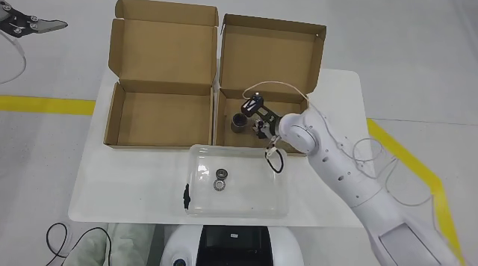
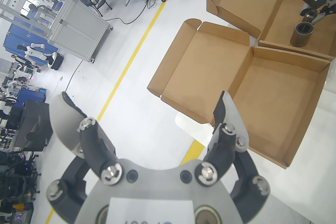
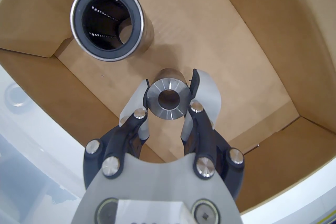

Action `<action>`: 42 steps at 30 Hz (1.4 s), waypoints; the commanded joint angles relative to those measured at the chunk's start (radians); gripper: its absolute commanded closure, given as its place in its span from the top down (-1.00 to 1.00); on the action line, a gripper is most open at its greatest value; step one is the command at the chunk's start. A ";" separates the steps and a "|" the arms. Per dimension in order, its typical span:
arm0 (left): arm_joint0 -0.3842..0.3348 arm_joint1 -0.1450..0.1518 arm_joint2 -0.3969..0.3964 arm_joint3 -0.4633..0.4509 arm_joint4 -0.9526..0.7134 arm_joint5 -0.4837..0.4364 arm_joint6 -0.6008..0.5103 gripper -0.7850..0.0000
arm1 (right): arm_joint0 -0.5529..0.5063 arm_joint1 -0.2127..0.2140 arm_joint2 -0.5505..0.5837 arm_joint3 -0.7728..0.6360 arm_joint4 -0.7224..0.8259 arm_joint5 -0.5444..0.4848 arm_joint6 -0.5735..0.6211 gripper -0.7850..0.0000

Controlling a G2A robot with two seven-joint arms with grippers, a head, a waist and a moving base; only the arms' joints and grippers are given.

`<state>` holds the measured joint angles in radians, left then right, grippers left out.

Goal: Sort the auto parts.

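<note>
Presently the right end effector [image 3: 170, 80] is clamped on a small steel sleeve [image 3: 168, 101], holding it upright inside the right-hand cardboard box [image 3: 236, 57]. The sleeve is just beside a larger bearing cylinder [image 3: 107, 21] that stands on the box floor. The left end effector [image 2: 143, 97], fingers spread apart, hangs over the floor off the tabletop [image 1: 336, 94], well apart from the left-hand cardboard box [image 1: 164, 116]. Two small ring bearings [image 1: 219, 184] lie in the clear tray [image 1: 239, 149].

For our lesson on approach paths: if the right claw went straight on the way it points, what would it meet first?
Probably the cardboard floor of the box beneath it, with the small metal sleeve it grips touching first; the larger cylinder stands aside. Depth is unclear.
</note>
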<state>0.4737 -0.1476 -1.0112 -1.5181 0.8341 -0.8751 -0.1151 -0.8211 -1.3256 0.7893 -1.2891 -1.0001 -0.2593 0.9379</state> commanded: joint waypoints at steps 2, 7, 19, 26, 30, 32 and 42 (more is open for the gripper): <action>0.000 0.000 0.000 0.000 0.000 0.000 0.000 1.00 | 0.008 -0.005 -0.007 0.015 -0.002 0.005 -0.010 -0.02; 0.000 0.000 0.000 0.000 0.000 0.000 0.000 1.00 | 0.011 -0.010 -0.008 0.020 -0.007 0.012 -0.023 0.01; 0.000 0.000 0.000 0.000 0.000 0.000 0.000 1.00 | -0.102 0.037 0.099 -0.293 -0.104 0.008 0.052 -0.14; 0.000 0.000 0.000 0.000 0.000 0.000 0.000 1.00 | -0.197 0.061 0.146 -0.488 -0.096 -0.099 0.012 -0.15; 0.000 0.000 0.000 0.000 0.000 0.000 0.000 1.00 | -0.250 0.069 0.143 -0.569 -0.109 -0.160 -0.062 -0.18; 0.000 0.000 0.000 0.000 0.000 0.000 0.000 1.00 | -0.275 0.072 0.137 -0.594 -0.126 -0.179 -0.091 -0.22; 0.000 0.000 0.000 0.000 0.000 0.000 0.000 1.00 | -0.375 0.082 0.093 -0.662 -0.181 -0.240 -0.232 -0.39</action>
<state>0.4737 -0.1476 -1.0112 -1.5181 0.8341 -0.8751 -0.1151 -1.1895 -1.2440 0.8839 -1.9490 -1.1818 -0.4972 0.7205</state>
